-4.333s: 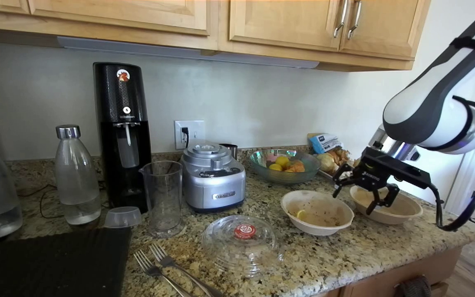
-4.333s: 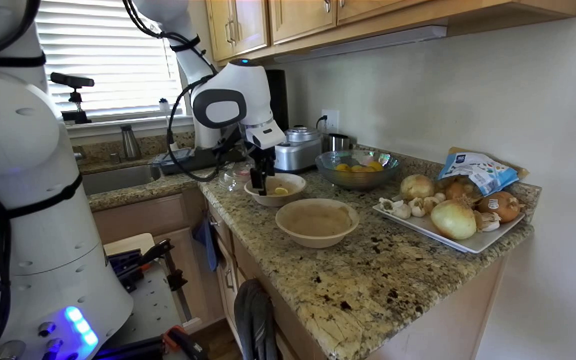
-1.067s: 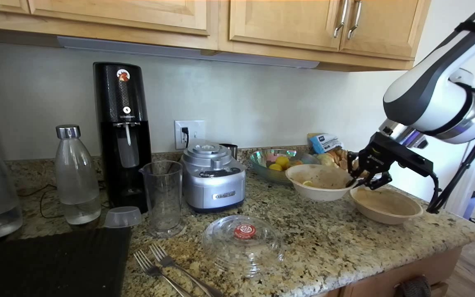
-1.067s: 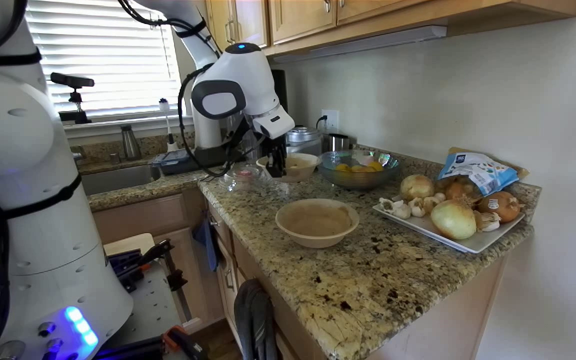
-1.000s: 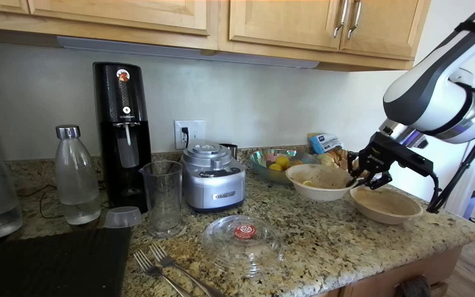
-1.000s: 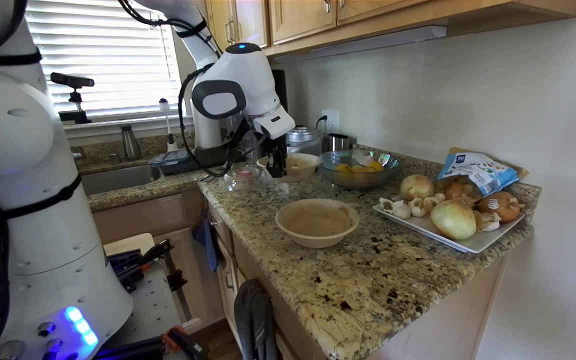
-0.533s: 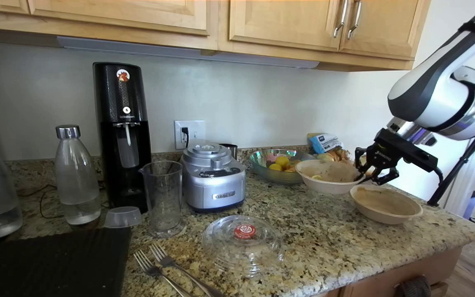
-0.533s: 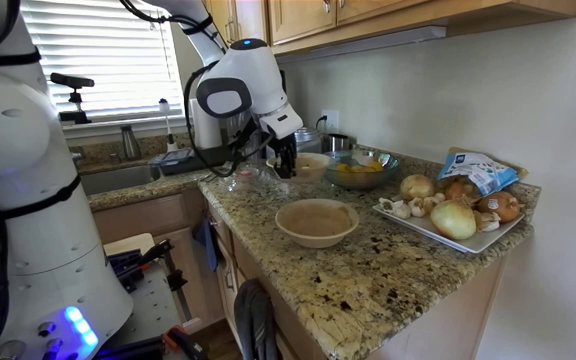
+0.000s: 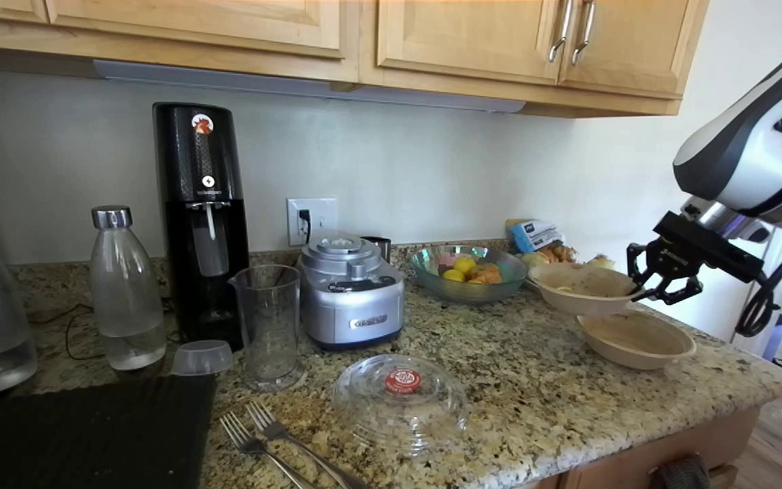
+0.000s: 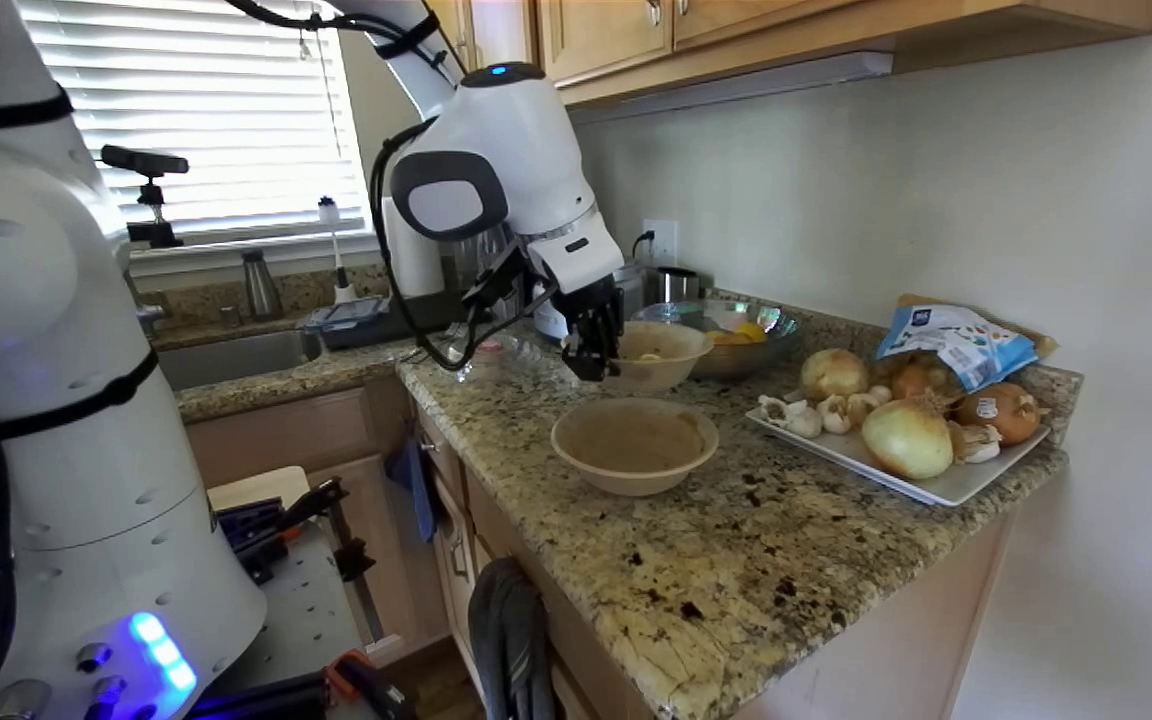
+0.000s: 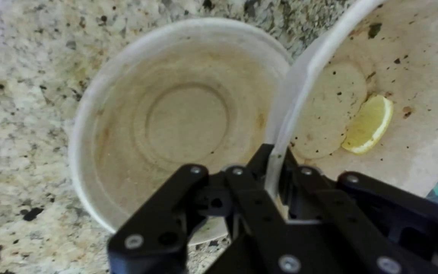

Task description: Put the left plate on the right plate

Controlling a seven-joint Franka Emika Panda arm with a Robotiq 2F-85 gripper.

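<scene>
one lemon wedge (image 11: 369, 125) in the held plate (image 11: 413, 76), which the wrist view cuts off. gripper (image 11: 276, 154) clamped on that plate's rim, masking part of the other plate (image 11: 186, 121). held plate hangs above counter (image 9: 540, 401), in an exterior view covering some of other plate's rim; can't tell if they touch. in an exterior view, glass bowl (image 10: 751, 358) partly behind held plate.

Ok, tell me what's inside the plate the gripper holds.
Inside the held plate lie a lemon wedge and scattered dark flecks. In the wrist view, the gripper covers part of the inside near where it grips; anything beneath is hidden there.
</scene>
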